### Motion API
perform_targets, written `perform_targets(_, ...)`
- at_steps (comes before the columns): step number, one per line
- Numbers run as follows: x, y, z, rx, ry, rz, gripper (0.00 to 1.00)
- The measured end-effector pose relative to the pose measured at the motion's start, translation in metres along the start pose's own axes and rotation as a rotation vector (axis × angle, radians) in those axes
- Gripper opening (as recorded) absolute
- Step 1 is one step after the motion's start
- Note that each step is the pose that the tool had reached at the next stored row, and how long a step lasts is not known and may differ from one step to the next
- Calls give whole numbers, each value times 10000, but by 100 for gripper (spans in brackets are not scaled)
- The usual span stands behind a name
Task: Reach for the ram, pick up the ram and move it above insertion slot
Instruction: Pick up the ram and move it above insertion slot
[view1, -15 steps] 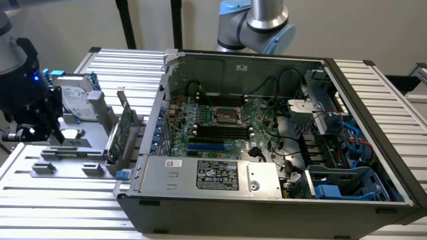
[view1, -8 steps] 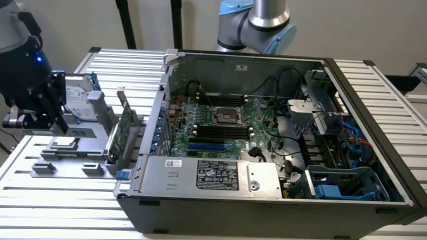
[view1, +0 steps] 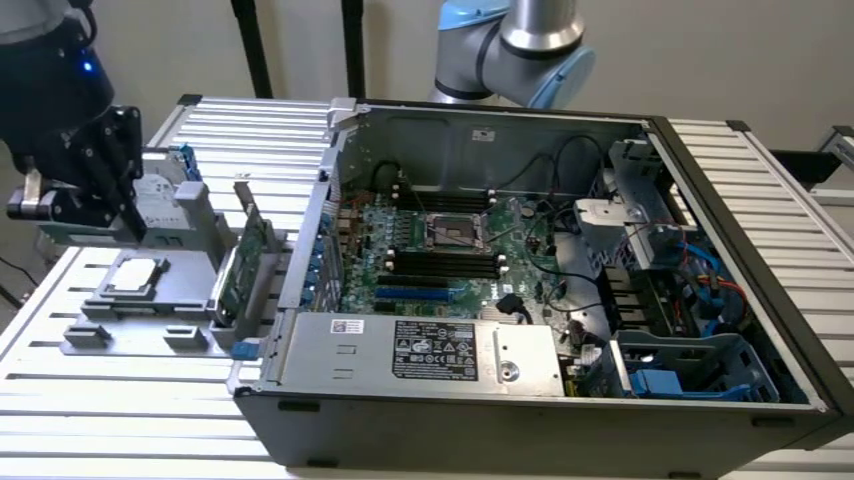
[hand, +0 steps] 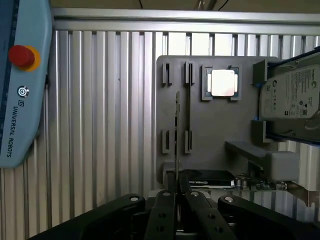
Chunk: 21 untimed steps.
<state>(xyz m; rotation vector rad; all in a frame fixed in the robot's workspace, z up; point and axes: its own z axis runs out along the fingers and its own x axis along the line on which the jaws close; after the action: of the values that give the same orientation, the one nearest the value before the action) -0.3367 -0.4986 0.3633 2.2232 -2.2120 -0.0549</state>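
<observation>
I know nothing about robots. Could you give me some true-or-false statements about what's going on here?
1. The computer case lies open. True.
2. The hand hangs over the motherboard. False: it is over the gray tray, outside the case.
3. A silver chip rests on the tray. True.
4. The ram is plugged into the motherboard. False: it is over the tray, in the hand.
5. A hard drive sits at the tray's edge. True.

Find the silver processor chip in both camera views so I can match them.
Exterior view: processor chip on the gray tray, at the exterior view's left.
Wrist view: processor chip in the tray's square holder.
Shared landmark: the hard drive beside it.
</observation>
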Motion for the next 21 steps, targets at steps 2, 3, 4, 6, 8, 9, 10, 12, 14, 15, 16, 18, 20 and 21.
perform_targets(2,-2,-61,-92,-1,0,-3,13)
perform_targets(3,-3,-90,-137,-1,0,-4,13)
perform_targets(4,-5,-122,-183,0,-1,-4,13)
perform_targets(6,-11,-188,-244,1,-2,-5,13)
perform_targets(8,-17,-255,-273,-1,0,-6,13)
perform_targets(9,-19,-294,-282,0,-3,-6,13)
perform_targets(10,-21,-334,-292,-1,-4,-7,13)
perform_targets(12,-28,-419,-306,-1,-12,-6,13)
perform_targets(14,-32,-502,-312,0,-28,-7,13)
perform_targets(15,-35,-549,-316,-1,-38,-7,13)
perform_targets(16,-36,-589,-318,0,-49,-8,13)
perform_targets(18,-41,-679,-322,0,-71,-7,13)
perform_targets(20,-45,-767,-326,0,-93,-9,13)
perform_targets(21,-48,-810,-329,-1,-102,-9,13)
